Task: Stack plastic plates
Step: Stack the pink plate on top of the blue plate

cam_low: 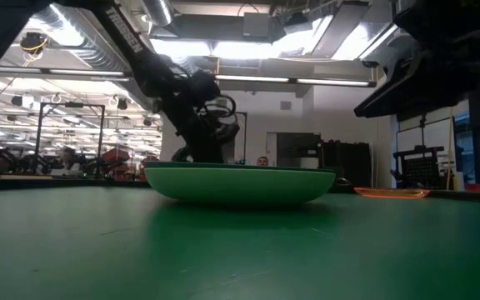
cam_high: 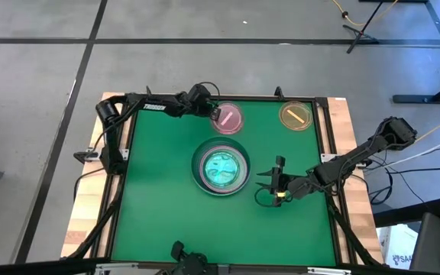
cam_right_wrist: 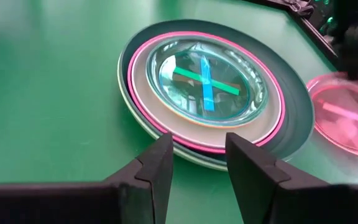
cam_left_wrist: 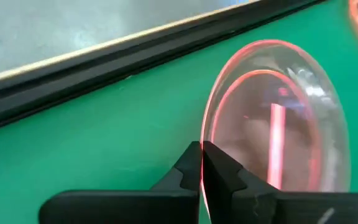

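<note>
Hovering just beside the central stack of plates (cam_high: 221, 169), the right gripper (cam_high: 276, 186) is parted and empty. Beyond the stack, the left gripper (cam_left_wrist: 202, 177) pinches the pink plate (cam_high: 228, 118)'s rim; farther off lies the amber plate (cam_high: 296, 115).

Bright ceiling strips (cam_low: 223, 46) glare overhead — my left gripper (cam_left_wrist: 202, 177) blurs up close, and the pink plate (cam_left_wrist: 278, 124) beyond it glints softly.

— Any writing you can make out?

— Only a pale label (cam_high: 153, 108) on the left arm (cam_high: 140, 103), back from its fingers, and its letters read TROSSEN.

— Numbers, brands elsewhere?

— None legible.
</note>
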Robot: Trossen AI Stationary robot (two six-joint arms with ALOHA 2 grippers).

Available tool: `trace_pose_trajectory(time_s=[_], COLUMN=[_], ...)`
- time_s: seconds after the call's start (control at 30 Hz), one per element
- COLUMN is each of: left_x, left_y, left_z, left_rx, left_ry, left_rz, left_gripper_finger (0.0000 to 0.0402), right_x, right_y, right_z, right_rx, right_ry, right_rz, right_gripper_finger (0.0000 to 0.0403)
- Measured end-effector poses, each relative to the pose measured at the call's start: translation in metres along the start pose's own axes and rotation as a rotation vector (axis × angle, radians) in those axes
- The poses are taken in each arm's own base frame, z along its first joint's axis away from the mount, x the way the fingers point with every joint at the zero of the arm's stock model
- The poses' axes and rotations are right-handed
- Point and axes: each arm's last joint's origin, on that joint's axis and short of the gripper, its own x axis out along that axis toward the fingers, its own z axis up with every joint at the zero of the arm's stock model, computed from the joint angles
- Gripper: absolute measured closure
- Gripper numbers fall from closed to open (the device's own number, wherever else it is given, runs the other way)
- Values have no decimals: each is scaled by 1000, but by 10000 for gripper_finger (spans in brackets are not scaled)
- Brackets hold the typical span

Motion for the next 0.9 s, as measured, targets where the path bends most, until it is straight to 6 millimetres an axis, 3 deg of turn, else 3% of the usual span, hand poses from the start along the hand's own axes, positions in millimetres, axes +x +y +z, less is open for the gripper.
trace_pose_trajectory(time_s=[0.27,0.5,0.67,0.9], left_x=[-50,-98,-120,-126], left_y=[-26,-54,-74,-92], left_z=[23,29,14,-19], left_rx=[47,102,239,345], left_ry=[-129,-203,-143,64], left_rz=[-50,-129,-179,-228], left_gripper_finger=[400,400,400,400], right_x=[0,0,0,0], right_y=[0,1,1,1], right_z=[-1,-2,-1,-1], right_rx=[17,17,18,19], right_ry=[11,15,17,15], right_rz=[-1,18,25,25], right_gripper_finger=[263,263,263,263])
